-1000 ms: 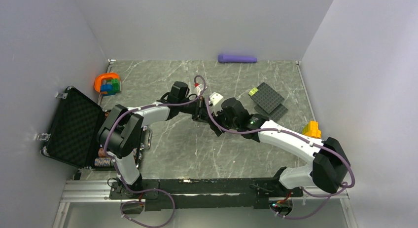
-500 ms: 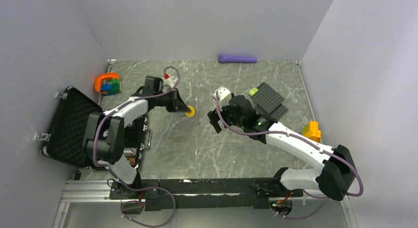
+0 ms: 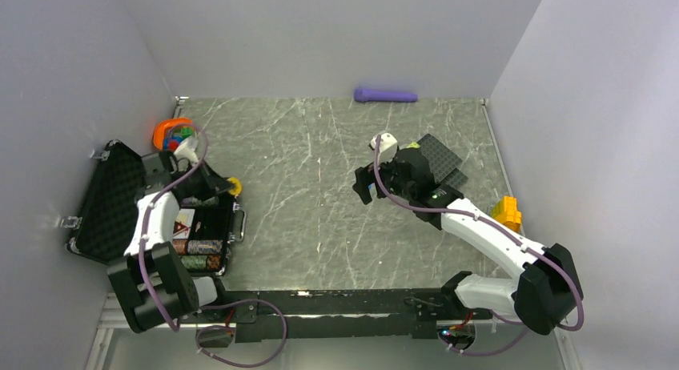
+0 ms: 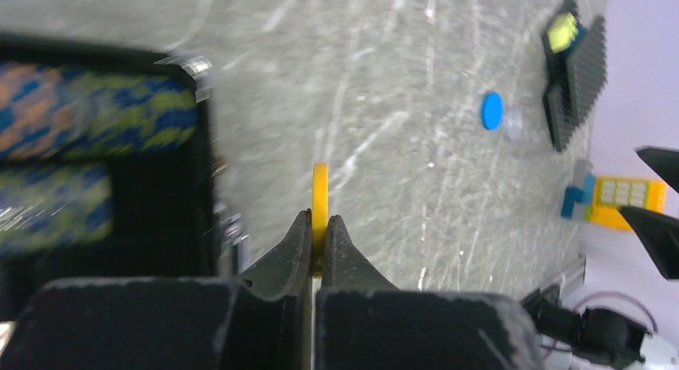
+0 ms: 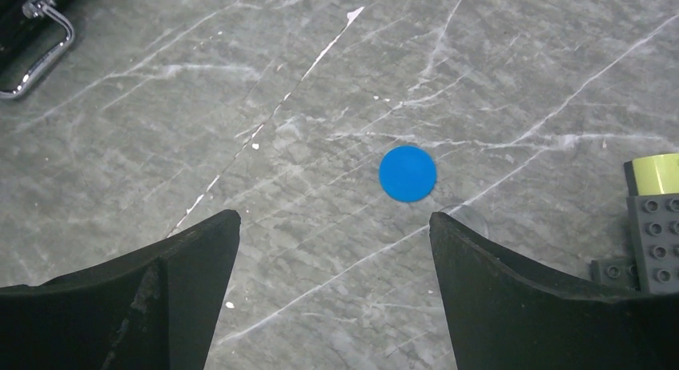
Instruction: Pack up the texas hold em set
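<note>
Grey marble-patterned table (image 3: 320, 226), top view first: I find the black case (image 3: 108, 198) lying open at the left edge, its lid back towards the wall and striped chip stacks (image 3: 200, 247) in its base. My left gripper (image 3: 230, 185) stands at the case's far right corner, clamped on the yellow disc (image 3: 234, 183). My right gripper (image 3: 364, 186) hangs mid-table, beside the black studded plates (image 3: 439, 155). An orange ring toy (image 3: 172, 134) sits just beyond the case.

Left wrist view: the jaws are pinched tight on the yellow disc, held on edge and upright, over bare table just beside the case wall. Chip stacks lie blurred in the compartment at left. The blue disc (image 4: 492, 111) lies flat on the table, near the plates and well apart from the case.

Right wrist view: the jaws stand wide with nothing between them. The blue disc lies on the table below and ahead, touching neither finger. The case's chrome handle (image 5: 36, 42) shows at upper left
</note>
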Action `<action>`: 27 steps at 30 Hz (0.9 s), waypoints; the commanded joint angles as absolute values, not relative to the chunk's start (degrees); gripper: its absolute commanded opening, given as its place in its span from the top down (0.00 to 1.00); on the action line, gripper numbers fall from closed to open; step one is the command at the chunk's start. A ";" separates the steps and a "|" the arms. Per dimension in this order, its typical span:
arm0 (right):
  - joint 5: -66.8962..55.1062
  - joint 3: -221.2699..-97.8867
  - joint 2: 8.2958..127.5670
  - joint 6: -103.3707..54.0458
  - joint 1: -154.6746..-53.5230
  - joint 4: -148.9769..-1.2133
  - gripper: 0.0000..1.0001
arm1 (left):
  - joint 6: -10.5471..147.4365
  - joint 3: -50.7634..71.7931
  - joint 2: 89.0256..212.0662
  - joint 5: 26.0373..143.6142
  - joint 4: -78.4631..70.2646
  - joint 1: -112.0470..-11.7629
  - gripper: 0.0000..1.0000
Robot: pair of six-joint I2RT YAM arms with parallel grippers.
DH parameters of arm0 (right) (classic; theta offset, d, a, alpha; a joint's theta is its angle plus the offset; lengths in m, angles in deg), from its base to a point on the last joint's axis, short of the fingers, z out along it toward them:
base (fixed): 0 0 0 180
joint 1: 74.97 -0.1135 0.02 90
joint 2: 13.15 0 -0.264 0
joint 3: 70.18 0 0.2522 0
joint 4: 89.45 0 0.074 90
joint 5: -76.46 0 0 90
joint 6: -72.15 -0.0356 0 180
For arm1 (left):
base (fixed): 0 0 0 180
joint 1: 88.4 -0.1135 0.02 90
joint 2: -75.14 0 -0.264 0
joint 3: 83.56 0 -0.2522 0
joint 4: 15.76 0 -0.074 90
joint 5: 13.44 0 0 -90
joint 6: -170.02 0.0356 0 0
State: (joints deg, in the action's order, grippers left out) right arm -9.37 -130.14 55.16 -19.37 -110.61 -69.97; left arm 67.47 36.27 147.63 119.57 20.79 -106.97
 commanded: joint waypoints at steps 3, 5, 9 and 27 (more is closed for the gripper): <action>-3.49 -129.16 51.73 -19.82 -107.48 -75.34 0.08 | 70.78 39.65 142.30 113.66 27.63 -117.58 1.00; -2.72 -128.91 51.35 -19.98 -107.10 -76.50 0.08 | 71.93 39.54 141.73 109.16 29.18 -118.01 1.00; -2.30 -128.55 51.01 -19.85 -106.82 -77.29 0.08 | 73.66 39.21 141.28 101.89 31.05 -118.03 1.00; -2.90 -128.30 50.10 -19.19 -106.36 -76.87 0.08 | 73.99 38.56 150.68 105.41 31.41 -118.01 0.99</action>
State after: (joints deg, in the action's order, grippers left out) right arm -3.93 -128.26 51.43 -19.52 -106.65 -74.11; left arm 73.35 39.59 150.05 103.70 30.98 -117.94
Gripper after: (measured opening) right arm 0.921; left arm 0.036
